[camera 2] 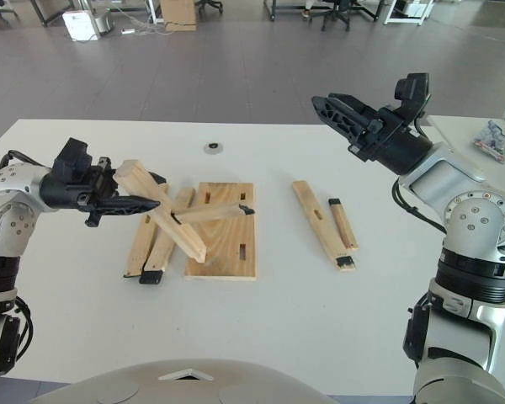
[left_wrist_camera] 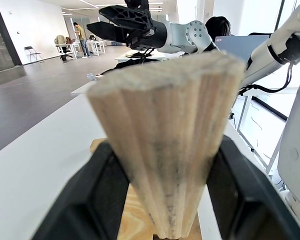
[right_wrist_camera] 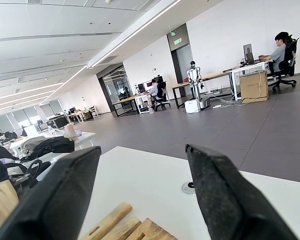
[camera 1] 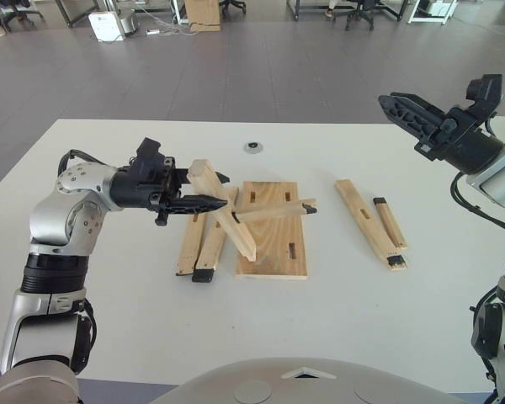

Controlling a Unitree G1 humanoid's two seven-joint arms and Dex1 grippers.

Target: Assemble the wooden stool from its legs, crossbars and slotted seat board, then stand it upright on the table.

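Leg (camera 1: 227, 215), clamped tilted in the left gripper (camera 1: 215, 192), needs squaring over a slot (camera 1: 251, 195) in the board (camera 1: 273, 252) just beyond its tips before pressing; right gripper (camera 1: 387, 101) is part open, well apart.

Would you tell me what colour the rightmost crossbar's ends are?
Black, on the pale rightmost crossbar; the left eye view shows it best.

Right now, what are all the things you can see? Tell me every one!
slotted flat wooden seat board: one, tan, lying mid-table.
thick wooden leg with thin crossbar: one, tan, tilted over the board's left edge.
loose wooden sticks: two, tan, one black-tipped, left of the board.
more wooden sticks: two, tan, one slotted, both black-tipped, right of the board.
small round grey disc: one, behind the board.
white table: one, under everything.
left jaws: black, shut on the leg.
right jaws: black, open, raised on the right.
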